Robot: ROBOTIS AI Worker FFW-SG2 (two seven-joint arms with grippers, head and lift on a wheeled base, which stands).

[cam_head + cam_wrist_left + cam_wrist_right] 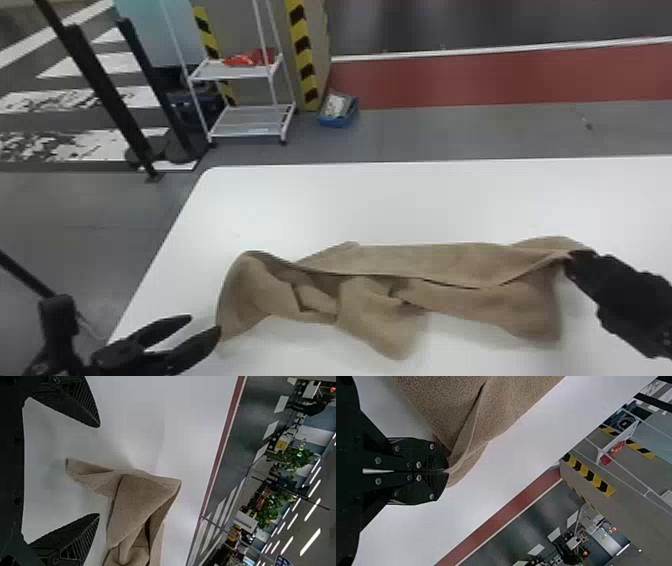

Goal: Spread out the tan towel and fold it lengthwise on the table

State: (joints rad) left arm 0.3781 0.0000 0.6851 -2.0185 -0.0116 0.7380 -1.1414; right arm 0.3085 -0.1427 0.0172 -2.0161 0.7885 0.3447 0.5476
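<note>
I'm holding my left gripper (205, 324) open near the table's (400, 200) left edge, the tan towel (440, 260) is stretching rumpled rightward, short of the far edge, and my right gripper (574, 257) is pinching its right end.

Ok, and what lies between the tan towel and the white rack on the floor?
Between the towel and the rack, the head view shows the far part of the white table, then a strip of grey floor.
</note>
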